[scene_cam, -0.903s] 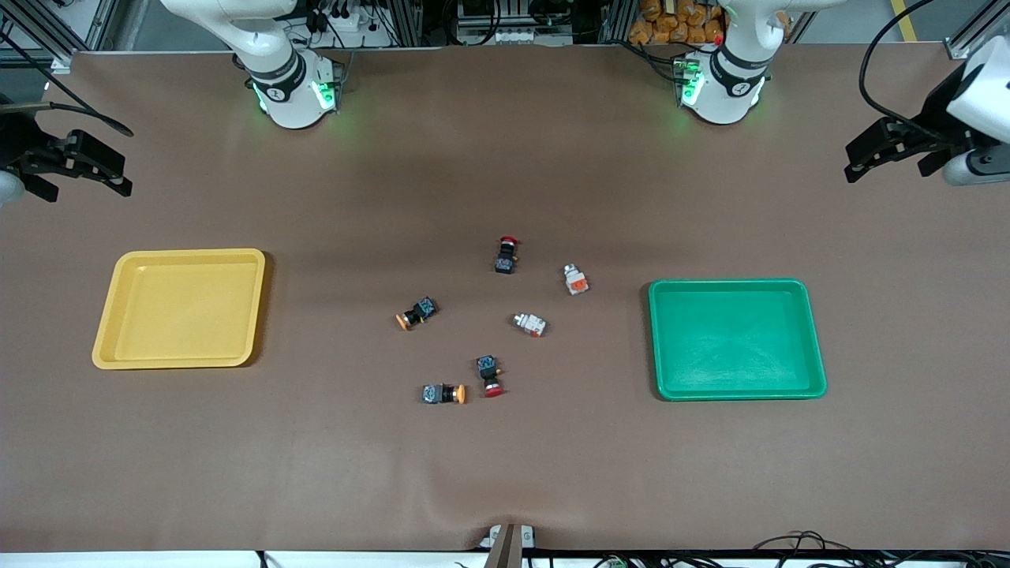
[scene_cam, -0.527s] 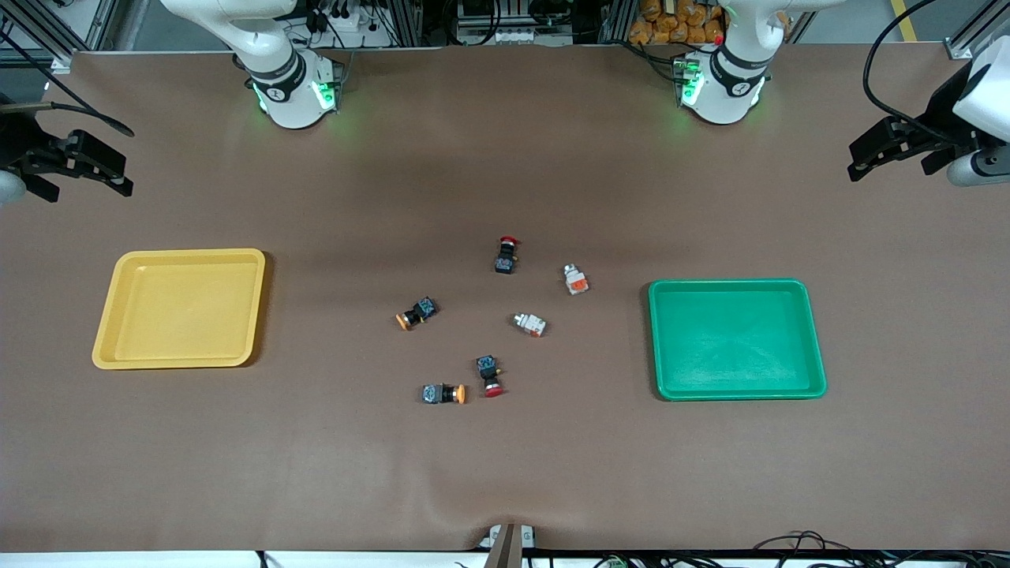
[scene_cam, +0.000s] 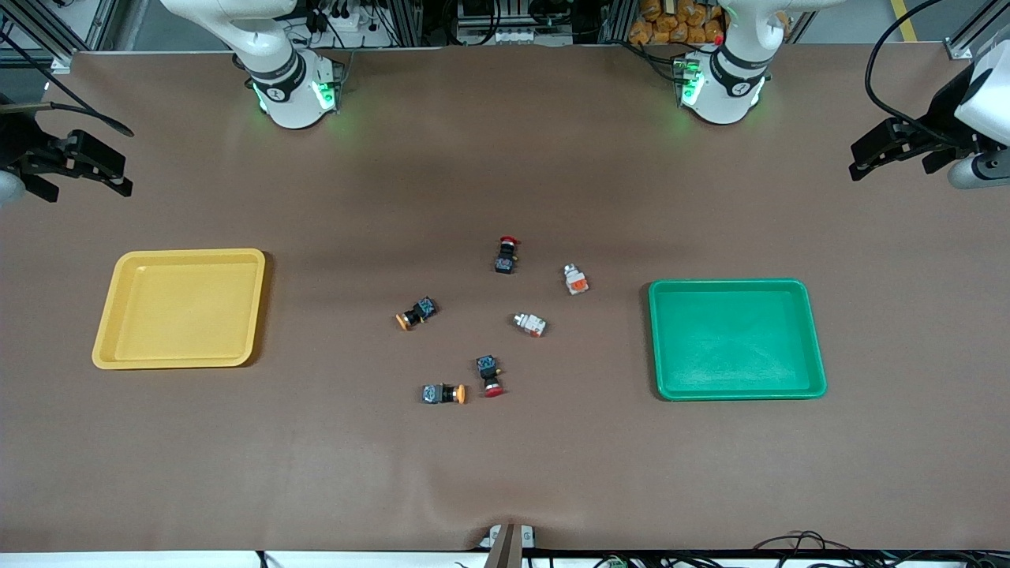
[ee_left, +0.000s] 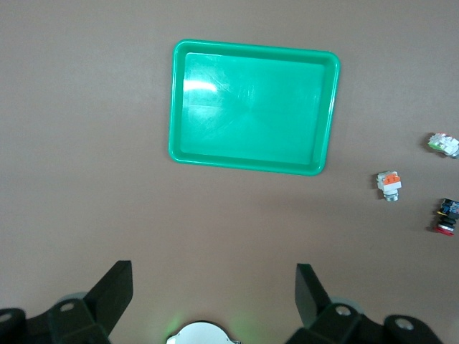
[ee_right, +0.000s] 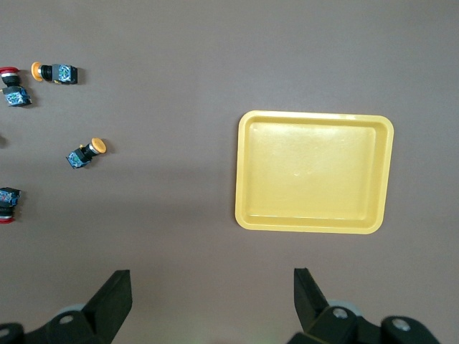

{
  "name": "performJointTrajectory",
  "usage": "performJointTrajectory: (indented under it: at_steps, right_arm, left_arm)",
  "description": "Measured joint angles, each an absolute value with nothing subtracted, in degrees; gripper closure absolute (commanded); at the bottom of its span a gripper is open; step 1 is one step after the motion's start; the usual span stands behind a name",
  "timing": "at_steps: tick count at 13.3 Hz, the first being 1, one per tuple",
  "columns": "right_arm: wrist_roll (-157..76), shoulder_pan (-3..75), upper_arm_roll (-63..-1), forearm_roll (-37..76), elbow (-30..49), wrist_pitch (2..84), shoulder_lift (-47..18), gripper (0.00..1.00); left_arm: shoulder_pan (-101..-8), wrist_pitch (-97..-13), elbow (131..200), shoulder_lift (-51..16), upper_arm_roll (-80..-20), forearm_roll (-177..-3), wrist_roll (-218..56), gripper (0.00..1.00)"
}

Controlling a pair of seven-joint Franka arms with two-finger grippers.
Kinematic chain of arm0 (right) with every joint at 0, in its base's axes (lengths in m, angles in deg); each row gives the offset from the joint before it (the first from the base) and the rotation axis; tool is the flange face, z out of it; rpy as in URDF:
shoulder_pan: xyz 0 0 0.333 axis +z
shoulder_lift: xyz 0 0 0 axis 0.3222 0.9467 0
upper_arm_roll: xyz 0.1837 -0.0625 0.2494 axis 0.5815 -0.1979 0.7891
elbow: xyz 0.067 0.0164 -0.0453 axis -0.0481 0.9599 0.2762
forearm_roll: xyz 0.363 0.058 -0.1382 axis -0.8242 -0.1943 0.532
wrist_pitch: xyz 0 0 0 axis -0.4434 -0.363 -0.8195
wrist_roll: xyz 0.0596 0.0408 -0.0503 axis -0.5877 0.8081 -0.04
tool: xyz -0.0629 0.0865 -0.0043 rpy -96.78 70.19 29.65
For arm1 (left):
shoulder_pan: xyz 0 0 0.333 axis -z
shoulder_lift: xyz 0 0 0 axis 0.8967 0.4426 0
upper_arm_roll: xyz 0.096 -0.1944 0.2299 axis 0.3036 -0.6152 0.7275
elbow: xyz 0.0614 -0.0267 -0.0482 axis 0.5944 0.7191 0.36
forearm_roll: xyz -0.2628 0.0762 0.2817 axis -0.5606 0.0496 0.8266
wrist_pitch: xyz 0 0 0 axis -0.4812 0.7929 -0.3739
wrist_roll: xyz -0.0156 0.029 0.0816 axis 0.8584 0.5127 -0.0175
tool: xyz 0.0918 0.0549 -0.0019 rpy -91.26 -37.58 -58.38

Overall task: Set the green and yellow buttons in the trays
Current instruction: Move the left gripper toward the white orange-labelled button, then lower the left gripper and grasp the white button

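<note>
Brown table (scene_cam: 505, 473), yellow tray (scene_cam: 106, 347), green tray (scene_cam: 817, 339), left hand (scene_cam: 888, 150) spread, right hand (scene_cam: 87, 170) spread

A brown mat (scene_cam: 505, 158) covers the whole table and lies mostly flat, with a slight ripple near its edge closest to the front camera, where a small metal clamp (scene_cam: 506, 539) sits at the middle. Above the table's top edge stand aluminium frame posts (scene_cam: 47, 39), tangled black cables (scene_cam: 347, 16) with a white power strip (scene_cam: 509, 35), and a heap of orange packets (scene_cam: 675, 24). Green light glows softly on the mat in two patches close to that edge.
</note>
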State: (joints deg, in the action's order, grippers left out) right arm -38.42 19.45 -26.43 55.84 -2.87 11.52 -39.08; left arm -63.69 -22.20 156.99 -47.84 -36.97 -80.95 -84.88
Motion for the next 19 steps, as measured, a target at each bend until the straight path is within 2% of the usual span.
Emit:
performJointTrajectory:
  at_steps: [7, 11, 14, 19]
  right_arm:
    - [-38.4, 19.4, -26.4, 55.8, -2.9, 11.5, -39.1, 0.0]
    - [-38.4, 19.4, -26.5, 55.8, -2.9, 11.5, -39.1, 0.0]
    - [-38.4, 19.4, -26.6, 55.8, -2.9, 11.5, -39.1, 0.0]
    - [-38.4, 19.3, -26.7, 55.8, -2.9, 11.5, -39.1, 0.0]
  left_arm:
    - [-63.4, -22.0, 157.2, -46.0, -37.4, -81.0, -85.1, 0.0]
    - [-63.1, -22.3, 159.2, -42.0, -41.9, -81.1, -91.2, 0.0]
    - [-62.8, -28.8, 162.7, -37.4, -48.9, -81.1, -101.4, 0.0]
    - [-62.3, -46.6, 175.5, -35.3, -56.8, -81.1, -108.7, 0.0]
